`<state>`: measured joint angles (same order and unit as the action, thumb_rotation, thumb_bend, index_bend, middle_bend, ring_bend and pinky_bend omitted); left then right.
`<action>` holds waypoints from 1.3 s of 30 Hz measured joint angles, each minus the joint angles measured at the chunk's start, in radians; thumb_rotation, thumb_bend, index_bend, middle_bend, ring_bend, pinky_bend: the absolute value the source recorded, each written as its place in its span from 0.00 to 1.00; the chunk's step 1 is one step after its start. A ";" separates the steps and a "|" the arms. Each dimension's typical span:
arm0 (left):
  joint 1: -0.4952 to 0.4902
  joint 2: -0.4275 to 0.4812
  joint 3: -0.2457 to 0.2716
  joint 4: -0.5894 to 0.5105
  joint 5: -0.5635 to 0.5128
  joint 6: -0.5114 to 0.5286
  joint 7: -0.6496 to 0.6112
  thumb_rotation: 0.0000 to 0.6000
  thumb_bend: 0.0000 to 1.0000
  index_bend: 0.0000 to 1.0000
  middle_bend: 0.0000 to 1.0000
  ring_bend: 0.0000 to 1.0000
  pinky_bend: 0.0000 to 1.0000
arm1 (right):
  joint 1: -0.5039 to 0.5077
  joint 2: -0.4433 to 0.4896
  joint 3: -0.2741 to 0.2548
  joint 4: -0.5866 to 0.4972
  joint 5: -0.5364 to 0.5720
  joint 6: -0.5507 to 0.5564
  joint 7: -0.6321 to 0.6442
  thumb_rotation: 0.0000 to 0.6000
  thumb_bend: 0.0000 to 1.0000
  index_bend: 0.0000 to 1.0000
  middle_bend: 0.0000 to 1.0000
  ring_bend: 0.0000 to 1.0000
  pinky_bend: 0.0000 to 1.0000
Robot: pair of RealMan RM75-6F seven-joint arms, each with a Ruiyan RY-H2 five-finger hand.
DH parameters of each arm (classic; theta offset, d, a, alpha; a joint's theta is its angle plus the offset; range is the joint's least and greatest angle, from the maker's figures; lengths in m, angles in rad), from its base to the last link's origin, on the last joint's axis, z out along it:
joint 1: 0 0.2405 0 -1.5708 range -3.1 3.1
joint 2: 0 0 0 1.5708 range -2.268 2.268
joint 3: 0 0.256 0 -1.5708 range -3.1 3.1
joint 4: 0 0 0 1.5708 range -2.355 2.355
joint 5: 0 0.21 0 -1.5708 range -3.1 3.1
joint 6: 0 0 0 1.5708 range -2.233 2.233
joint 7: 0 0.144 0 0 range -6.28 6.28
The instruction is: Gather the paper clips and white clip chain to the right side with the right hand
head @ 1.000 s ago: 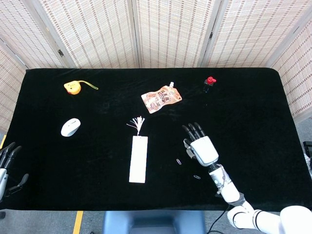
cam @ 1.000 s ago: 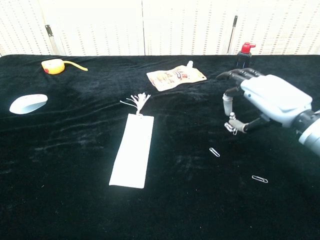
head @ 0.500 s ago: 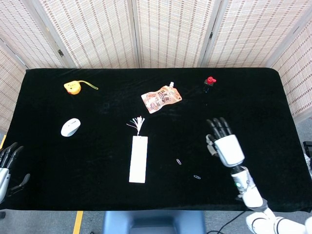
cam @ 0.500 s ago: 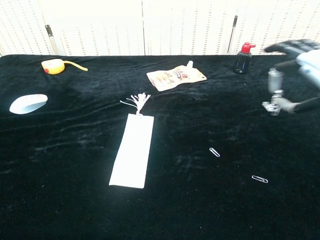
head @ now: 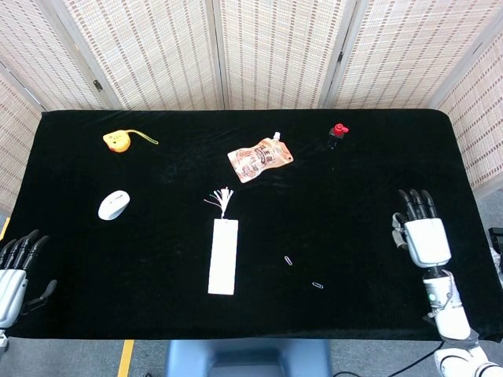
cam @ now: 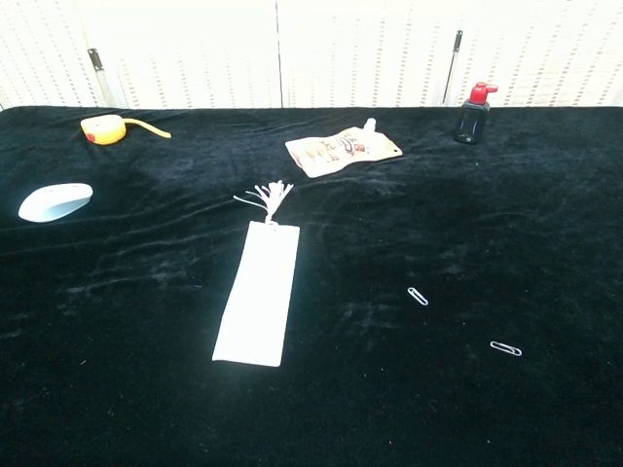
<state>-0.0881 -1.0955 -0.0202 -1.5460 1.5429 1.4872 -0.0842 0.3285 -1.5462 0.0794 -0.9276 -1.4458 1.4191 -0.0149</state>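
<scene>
Two paper clips lie on the black cloth, one (head: 290, 260) (cam: 418, 296) near the middle and one (head: 317, 285) (cam: 505, 348) nearer the front edge. My right hand (head: 423, 236) hovers over the table's right side, well right of both clips and outside the chest view. Its fingers point away from me, thumb tucked in on its left side. A small pale piece, the white clip chain (head: 397, 238), shows at the thumb, pinched there; most of it is hidden under the hand. My left hand (head: 16, 272) hangs off the front left corner with fingers spread, holding nothing.
A long white bookmark with a tassel (head: 223, 256) (cam: 257, 304) lies left of the clips. Further back are a snack pouch (head: 260, 159), a red-capped bottle (head: 338, 135), a white mouse (head: 114, 205) and a yellow tape measure (head: 118, 140).
My right hand has carried the clip chain from beside the clips rightward across the table, leaving the chest view. Both loose clips stayed put.
</scene>
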 measured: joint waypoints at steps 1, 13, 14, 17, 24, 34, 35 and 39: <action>-0.002 -0.001 -0.002 -0.001 -0.007 -0.004 0.004 1.00 0.42 0.00 0.00 0.00 0.00 | -0.001 -0.006 0.001 0.019 0.003 -0.007 0.014 1.00 0.40 0.77 0.12 0.01 0.00; 0.005 0.000 0.002 0.003 0.010 0.017 -0.012 1.00 0.42 0.00 0.00 0.00 0.00 | 0.017 -0.063 -0.006 0.101 -0.022 -0.069 0.064 1.00 0.40 0.18 0.00 0.00 0.00; 0.006 0.000 0.003 0.004 0.012 0.019 -0.013 1.00 0.42 0.00 0.00 0.00 0.00 | 0.018 -0.059 -0.007 0.092 -0.024 -0.072 0.063 1.00 0.40 0.11 0.00 0.00 0.00; 0.009 0.001 0.004 0.006 0.015 0.026 -0.019 1.00 0.42 0.00 0.00 0.00 0.00 | 0.018 -0.044 -0.010 0.062 -0.028 -0.075 0.050 1.00 0.40 0.00 0.00 0.00 0.00; 0.014 0.001 0.004 0.006 0.019 0.040 -0.022 1.00 0.42 0.00 0.00 0.00 0.00 | 0.007 0.021 -0.013 -0.068 -0.030 -0.075 -0.006 1.00 0.39 0.00 0.00 0.00 0.00; 0.021 -0.011 0.010 -0.007 0.036 0.057 0.033 1.00 0.42 0.00 0.00 0.00 0.00 | -0.080 0.228 -0.029 -0.491 -0.020 0.013 -0.186 1.00 0.39 0.00 0.00 0.00 0.00; 0.022 -0.012 0.011 -0.009 0.038 0.059 0.037 1.00 0.42 0.00 0.00 0.00 0.00 | -0.094 0.248 -0.032 -0.534 -0.018 0.029 -0.216 1.00 0.39 0.00 0.00 0.00 0.00; 0.024 -0.022 0.023 -0.016 0.067 0.065 0.071 1.00 0.42 0.00 0.00 0.00 0.00 | -0.174 0.313 -0.060 -0.670 -0.042 0.148 -0.338 1.00 0.39 0.00 0.00 0.00 0.00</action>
<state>-0.0636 -1.1179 0.0027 -1.5623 1.6097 1.5525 -0.0132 0.1545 -1.2329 0.0197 -1.5973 -1.4878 1.5673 -0.3527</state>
